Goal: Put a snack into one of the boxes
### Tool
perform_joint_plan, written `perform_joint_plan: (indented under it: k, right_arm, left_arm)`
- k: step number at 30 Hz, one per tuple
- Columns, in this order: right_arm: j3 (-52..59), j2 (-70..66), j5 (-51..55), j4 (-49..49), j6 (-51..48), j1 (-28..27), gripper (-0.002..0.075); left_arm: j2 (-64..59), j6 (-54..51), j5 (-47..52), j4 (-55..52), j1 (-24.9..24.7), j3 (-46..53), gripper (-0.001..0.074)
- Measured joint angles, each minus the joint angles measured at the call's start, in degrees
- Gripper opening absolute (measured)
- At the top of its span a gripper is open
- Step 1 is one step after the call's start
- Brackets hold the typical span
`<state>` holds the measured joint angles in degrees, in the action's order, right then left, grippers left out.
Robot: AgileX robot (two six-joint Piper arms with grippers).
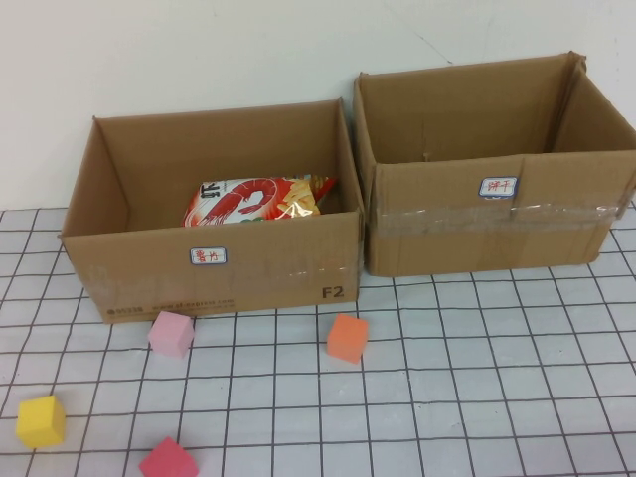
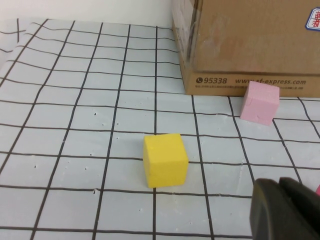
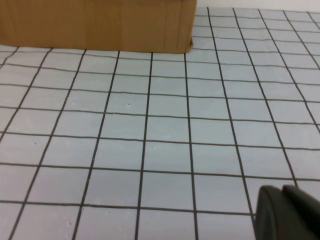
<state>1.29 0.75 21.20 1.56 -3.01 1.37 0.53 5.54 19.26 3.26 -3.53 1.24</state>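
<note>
We record two open cardboard boxes at the back of the gridded desk point(image 1: 477, 378) in the high view: the left box point(image 1: 214, 268) sits at centre-left of the frame, the right box point(image 1: 492, 234) at upper right, their near corners almost touching. The snack bag point(image 1: 260, 201), red and white with a shrimp print, lies inside the left box, leaning toward its rear right, partly hidden behind the front wall. Each box carries a small white label on its front face. Four foam cubes rest on the desk in front of the left box: a pink cube point(image 1: 171, 333) just below its front wall, an orange cube point(image 1: 347, 338) near its lower right corner, a yellow cube point(image 1: 41, 421) at lower left of the frame, and a magenta cube point(image 1: 168, 460) at the bottom edge. Neither arm appears in the high view. The left end effector point(image 2: 285, 210) shows only as a dark tip at the lower right of the left wrist view, near the yellow cube; it is closed, holding nothing. The right end effector point(image 3: 287, 212) shows likewise over bare desk, likewise closed.
</note>
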Motion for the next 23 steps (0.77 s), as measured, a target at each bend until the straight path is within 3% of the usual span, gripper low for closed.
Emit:
perform_joint_plan:
  k: [23]
  right_arm:
    - [-0.22, 0.00, 0.81, 0.00, 0.06, 0.00, 0.0000]
  left_arm:
    - [0.00, -0.23, 0.00, 0.14, 0.21, 0.00, -0.0001]
